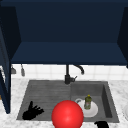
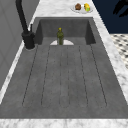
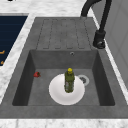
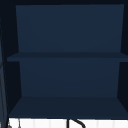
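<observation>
My left hand (image 1: 32, 111) hovers over the front left corner of the ribbed draining board (image 1: 45, 96), fingers spread and holding nothing. My right hand (image 1: 101, 124) sits at the sink's front edge on the right, cut off by the picture's bottom edge. A big red ball (image 1: 67, 115) is between the hands at the front. In the basin a white plate (image 1: 93, 111) (image 3: 57, 93) carries an upright green bottle (image 1: 87, 102) (image 3: 69, 80) (image 2: 60, 36). A small red thing (image 3: 37, 74) lies on the basin floor near its front wall. A hand's dark shape (image 2: 121, 7) shows at the far right.
The black faucet (image 1: 67, 74) (image 3: 100, 37) (image 2: 25, 27) rises behind the sink's middle. A dark blue open wall cabinet (image 4: 67, 56) with shelves hangs above, with its door (image 1: 4, 75) open at the left. A plate of fruit (image 2: 82, 7) rests on the marble counter beyond the basin.
</observation>
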You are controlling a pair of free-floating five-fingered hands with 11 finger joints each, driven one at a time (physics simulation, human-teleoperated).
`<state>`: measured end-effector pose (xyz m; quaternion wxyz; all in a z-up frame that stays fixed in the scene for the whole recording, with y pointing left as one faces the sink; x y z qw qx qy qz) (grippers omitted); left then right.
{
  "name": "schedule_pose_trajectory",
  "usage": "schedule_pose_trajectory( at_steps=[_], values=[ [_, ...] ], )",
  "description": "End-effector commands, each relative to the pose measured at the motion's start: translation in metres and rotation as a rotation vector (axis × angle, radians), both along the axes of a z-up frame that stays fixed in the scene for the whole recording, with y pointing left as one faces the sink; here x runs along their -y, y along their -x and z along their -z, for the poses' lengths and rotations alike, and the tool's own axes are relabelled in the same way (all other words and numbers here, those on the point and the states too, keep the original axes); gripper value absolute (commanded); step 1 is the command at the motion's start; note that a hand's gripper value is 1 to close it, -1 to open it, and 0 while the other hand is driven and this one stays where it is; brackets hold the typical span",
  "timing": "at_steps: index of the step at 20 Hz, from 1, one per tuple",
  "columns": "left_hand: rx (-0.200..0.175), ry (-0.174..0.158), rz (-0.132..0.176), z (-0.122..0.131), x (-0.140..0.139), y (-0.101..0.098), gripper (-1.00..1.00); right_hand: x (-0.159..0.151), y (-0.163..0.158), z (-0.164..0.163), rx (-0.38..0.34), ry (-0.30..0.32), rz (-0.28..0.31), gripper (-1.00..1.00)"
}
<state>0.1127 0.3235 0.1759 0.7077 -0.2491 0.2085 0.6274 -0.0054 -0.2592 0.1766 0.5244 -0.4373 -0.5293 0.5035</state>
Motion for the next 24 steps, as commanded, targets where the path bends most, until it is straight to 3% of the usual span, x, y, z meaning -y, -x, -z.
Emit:
schedule_pose_trajectory(
  at_steps=[1, 24],
  values=[
    [-0.125, 0.065, 0.029, 0.001, 0.008, -0.002, -1.0, 0.0, 0.0, 0.0, 0.0, 0.0, 0.0, 0.0],
    [-0.201, 0.083, -0.039, 0.007, 0.046, -0.009, -1.0, 0.0, 0.0, 0.0, 0.0, 0.0, 0.0, 0.0]
  ],
)
